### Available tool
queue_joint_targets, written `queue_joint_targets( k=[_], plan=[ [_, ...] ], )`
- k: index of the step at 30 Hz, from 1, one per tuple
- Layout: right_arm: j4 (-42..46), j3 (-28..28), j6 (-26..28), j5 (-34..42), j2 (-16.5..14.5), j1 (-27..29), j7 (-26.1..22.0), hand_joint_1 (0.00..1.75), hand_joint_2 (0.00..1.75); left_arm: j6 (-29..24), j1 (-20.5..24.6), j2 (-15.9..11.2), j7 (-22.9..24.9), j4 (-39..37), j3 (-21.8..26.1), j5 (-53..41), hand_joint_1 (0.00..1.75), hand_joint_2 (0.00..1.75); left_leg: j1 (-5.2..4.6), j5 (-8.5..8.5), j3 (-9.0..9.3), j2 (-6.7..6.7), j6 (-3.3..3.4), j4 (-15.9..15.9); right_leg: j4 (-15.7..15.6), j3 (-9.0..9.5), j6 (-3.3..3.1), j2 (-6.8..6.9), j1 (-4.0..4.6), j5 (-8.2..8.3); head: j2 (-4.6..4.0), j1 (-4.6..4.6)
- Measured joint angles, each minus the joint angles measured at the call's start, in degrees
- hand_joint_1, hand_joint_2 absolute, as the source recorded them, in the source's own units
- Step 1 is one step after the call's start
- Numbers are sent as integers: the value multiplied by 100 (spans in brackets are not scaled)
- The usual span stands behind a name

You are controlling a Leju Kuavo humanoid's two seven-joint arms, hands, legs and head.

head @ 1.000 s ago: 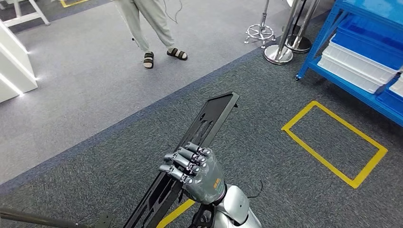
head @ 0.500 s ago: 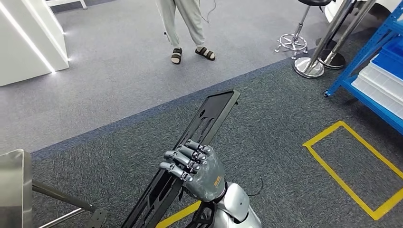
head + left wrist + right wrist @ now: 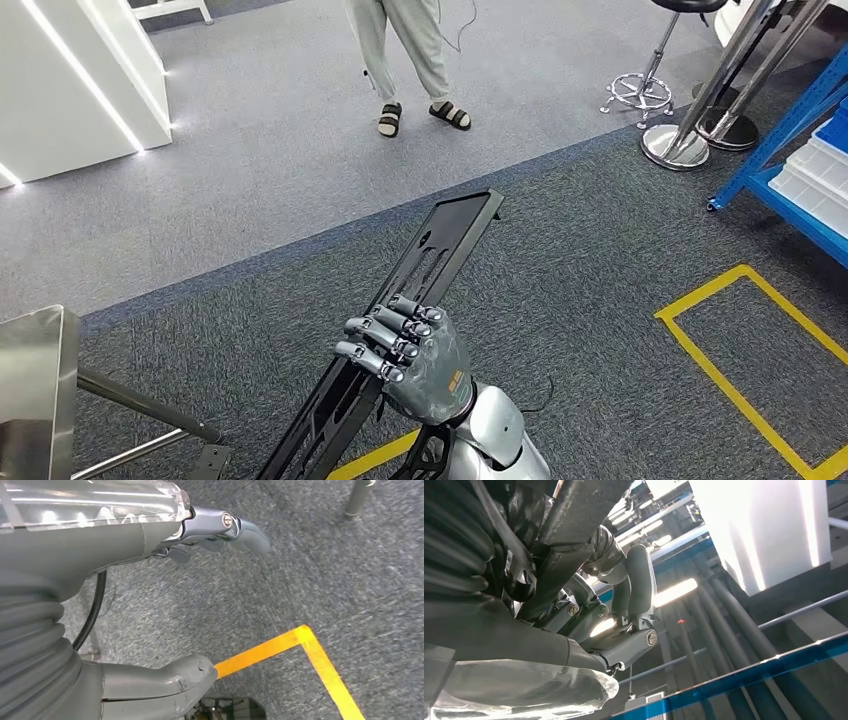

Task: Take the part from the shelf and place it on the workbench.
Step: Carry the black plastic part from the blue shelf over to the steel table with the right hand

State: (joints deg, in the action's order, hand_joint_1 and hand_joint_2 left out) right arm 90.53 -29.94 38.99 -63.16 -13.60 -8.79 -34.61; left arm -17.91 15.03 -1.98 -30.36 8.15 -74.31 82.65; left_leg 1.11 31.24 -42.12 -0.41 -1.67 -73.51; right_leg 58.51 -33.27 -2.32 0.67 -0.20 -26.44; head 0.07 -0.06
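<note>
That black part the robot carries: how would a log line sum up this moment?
right hand: grips long black slotted part | left hand: holds nothing | workbench: not reached

The part (image 3: pixel 410 300) is a long, flat black frame with slotted cut-outs and a solid rectangular end. It is held above the grey carpet, tilted, its solid end pointing up and away and its other end running down out of the head view.

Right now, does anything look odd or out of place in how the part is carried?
Nothing is damaged or dropped. The right hand holds the long black part near its middle, so it slants, with much of its length sticking out beyond the fingers.
</note>
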Motion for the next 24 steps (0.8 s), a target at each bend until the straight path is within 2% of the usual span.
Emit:
queue_joint_targets(
  k=[1,3,4,5,8,10,11,13,14,15,16,17,18,20,22,24],
  plan=[
    [-5,0,0,-4,0,-3,7,175,175,17,-6,3,-39,0,0,-12,0,175,6,-158,124,10,0,241,9,4,12,14,-2,-10,0,1],
    [-8,0,0,-12,-1,-7,15,175,175,38,-3,7,-101,0,0,-40,0,175,3,-498,549,51,21,1036,24,21,51,40,5,-37,0,0],
    [-8,-1,0,-13,-1,-10,17,175,175,41,1,10,-118,0,0,-46,0,175,-10,-592,710,63,52,1341,30,27,76,49,13,-47,0,1],
    [-8,-1,0,-13,0,-12,22,175,175,43,1,14,-126,0,0,-50,0,175,-25,-622,793,69,88,1504,30,29,102,54,22,-53,0,1],
    [-8,-1,0,-14,1,-17,35,175,175,48,-8,26,-145,0,0,-52,0,175,-37,-637,808,36,206,1570,16,36,193,60,21,-58,0,1],
    [-8,-1,1,-17,2,-19,42,175,175,69,-1,49,-205,0,0,-51,0,175,-19,-667,821,24,282,1609,238,-54,245,23,10,-225,0,2],
    [-8,-1,1,-20,4,-19,46,175,175,87,4,67,-248,0,-1,-46,0,175,-17,-675,825,21,314,1621,532,-186,261,-3,3,-400,0,2],
    [-13,0,1,-40,10,-16,61,175,175,121,9,113,-330,0,-1,-38,0,175,-38,-672,816,17,350,1620,1325,-576,272,-37,0,-773,0,3],
    [-18,1,1,-58,12,-14,67,175,175,132,9,136,-359,0,-2,-36,0,175,-49,-669,813,10,357,1617,1608,-728,271,-41,0,-846,0,2],
    [-22,1,1,-76,13,-13,73,175,175,139,9,160,-380,0,-2,-37,0,175,-59,-667,813,1,360,1612,1693,-790,262,-43,2,-807,0,2],
    [-24,2,0,-90,14,-12,77,175,175,143,10,178,-394,0,-2,-37,0,175,-66,-664,814,-11,361,1607,1609,-766,249,-44,3,-692,0,2],
    [-25,2,1,-97,14,-12,78,175,175,145,12,193,-403,0,-2,-38,0,175,-73,-660,818,-23,362,1601,1382,-669,231,-45,5,-529,0,2],
    [-24,2,1,-99,14,-13,78,175,175,145,14,212,-407,0,-2,-39,0,175,-78,-654,823,-36,359,1594,1049,-513,206,-49,10,-344,0,2],
    [-24,2,1,-101,14,-13,78,175,175,147,21,258,-412,0,-2,-40,0,175,-94,-637,825,-55,338,1574,387,-205,146,-65,37,-92,1,2],
    [-24,2,0,-104,14,-13,79,175,175,147,24,294,-416,0,-2,-42,0,175,-99,-623,814,-64,287,1560,64,-65,108,-72,69,-15,1,2],
    [-24,2,0,-107,13,-13,80,175,175,149,26,304,-420,0,-2,-46,0,175,-95,-620,816,-65,224,1568,39,-62,81,-68,73,-4,0,2]
  ],
)
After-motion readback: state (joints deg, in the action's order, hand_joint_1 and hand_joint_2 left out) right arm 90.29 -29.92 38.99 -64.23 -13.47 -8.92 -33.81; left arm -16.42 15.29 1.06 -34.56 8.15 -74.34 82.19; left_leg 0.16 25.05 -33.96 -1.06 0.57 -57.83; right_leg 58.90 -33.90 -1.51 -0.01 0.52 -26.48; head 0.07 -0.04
